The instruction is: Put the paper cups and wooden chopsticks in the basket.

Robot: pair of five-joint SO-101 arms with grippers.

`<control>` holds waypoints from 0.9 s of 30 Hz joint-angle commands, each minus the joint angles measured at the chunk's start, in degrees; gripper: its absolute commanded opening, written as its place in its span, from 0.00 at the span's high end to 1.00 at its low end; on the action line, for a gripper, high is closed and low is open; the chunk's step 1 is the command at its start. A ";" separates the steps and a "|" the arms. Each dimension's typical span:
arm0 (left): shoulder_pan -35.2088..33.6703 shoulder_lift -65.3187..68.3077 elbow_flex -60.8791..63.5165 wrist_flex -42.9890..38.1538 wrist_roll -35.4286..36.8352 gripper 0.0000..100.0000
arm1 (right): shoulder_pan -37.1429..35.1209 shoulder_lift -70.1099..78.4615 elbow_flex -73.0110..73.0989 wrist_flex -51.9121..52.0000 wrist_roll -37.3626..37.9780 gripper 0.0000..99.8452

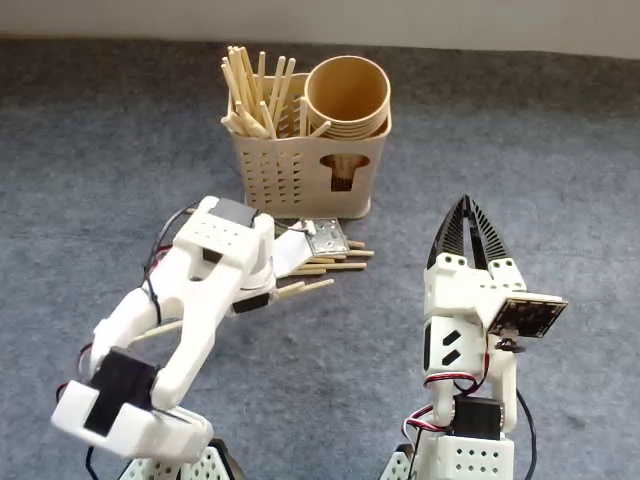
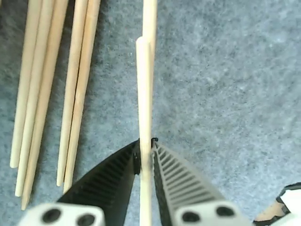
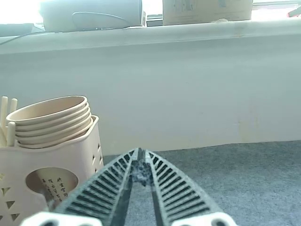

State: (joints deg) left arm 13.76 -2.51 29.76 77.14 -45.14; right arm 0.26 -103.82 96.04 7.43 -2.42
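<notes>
A cream plastic basket (image 1: 300,170) stands at the back of the carpet. Its one compartment holds several upright wooden chopsticks (image 1: 255,95), the other a stack of paper cups (image 1: 348,95). Several more chopsticks (image 1: 335,262) lie on the carpet in front of it. My left arm (image 1: 215,260) bends down over them. My left gripper (image 2: 146,143) is shut on a single chopstick (image 2: 143,94), with loose chopsticks (image 2: 37,94) lying beside it. My right gripper (image 1: 468,215) stands apart to the right, shut and empty, pointing toward the wall, past the right side of the basket (image 3: 47,188).
Grey carpet (image 1: 520,150) covers the table with free room on both sides of the basket. A pale wall (image 3: 188,84) rises behind the basket, with a ledge bearing boxes above it.
</notes>
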 commanded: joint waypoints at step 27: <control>0.75 -31.52 12.88 0.88 0.09 0.97 | 0.13 0.40 8.75 0.22 0.79 0.99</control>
State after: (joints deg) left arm 13.67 -29.85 42.95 77.76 -45.14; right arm 0.26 -103.82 96.04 7.43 -2.42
